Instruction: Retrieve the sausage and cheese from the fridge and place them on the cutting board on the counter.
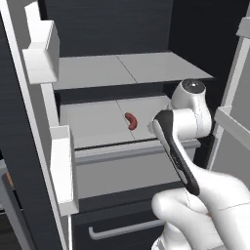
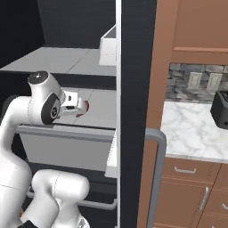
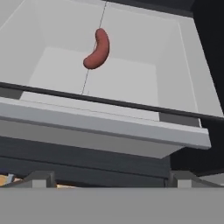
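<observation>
One sausage [image 3: 97,49] sits up ahead of the hand [image 3: 107,177] on the fridge shelf [image 3: 131,83], long axis pointing roughly away; hand's wide open, empty.

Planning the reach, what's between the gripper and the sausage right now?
In the hand view, the front lip of the grey shelf, then bare shelf up to the sausage. Nothing else lies between.

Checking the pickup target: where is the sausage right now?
The sausage lies alone on the fridge's lower grey shelf, near its middle seam, ahead of the gripper.
</observation>
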